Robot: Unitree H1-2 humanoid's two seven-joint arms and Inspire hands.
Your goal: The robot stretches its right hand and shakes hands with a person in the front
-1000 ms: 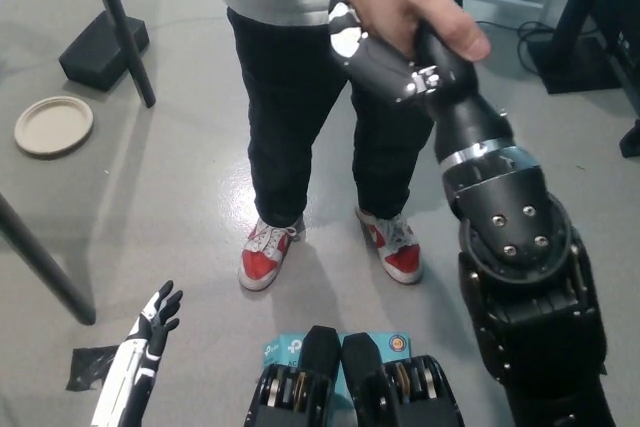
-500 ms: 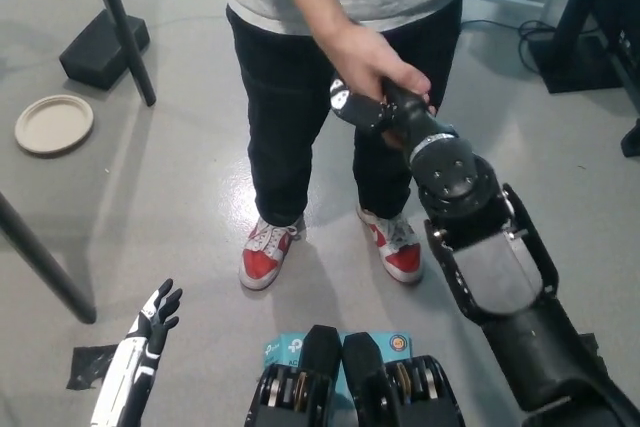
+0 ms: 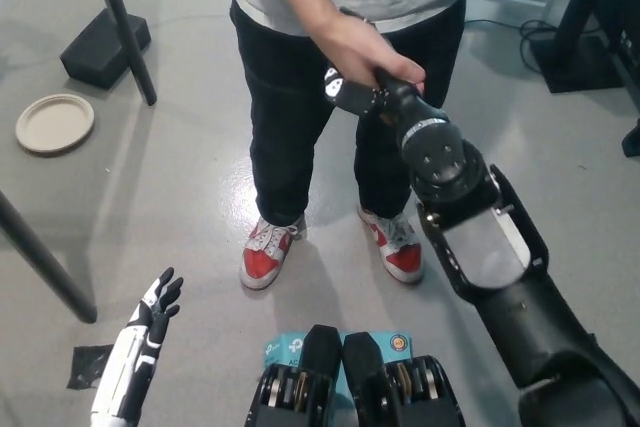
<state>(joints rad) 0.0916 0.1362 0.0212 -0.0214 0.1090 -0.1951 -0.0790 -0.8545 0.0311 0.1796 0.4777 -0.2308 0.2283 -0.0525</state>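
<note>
A person in a grey shirt and black trousers (image 3: 290, 97) stands right in front of me in red-and-white shoes. The person's hand (image 3: 362, 52) is wrapped over my black right hand (image 3: 352, 93), which reaches forward at the end of my stretched black arm (image 3: 470, 227). My right hand's fingers are held in the person's grip and mostly covered by it. My white left hand (image 3: 155, 309) hangs at the lower left, fingers apart, holding nothing.
A tan round plate (image 3: 54, 123) lies on the grey floor at the left. A black leg rises in front of a black block at the upper left, and a dark table leg (image 3: 45, 267) slants at the left. Black equipment (image 3: 590, 17) fills the upper right.
The clasped hands have dropped from high up and my right arm has lowered and stretched further forward. Over the last half second they shifted slightly up and left. My left hand barely moved.
</note>
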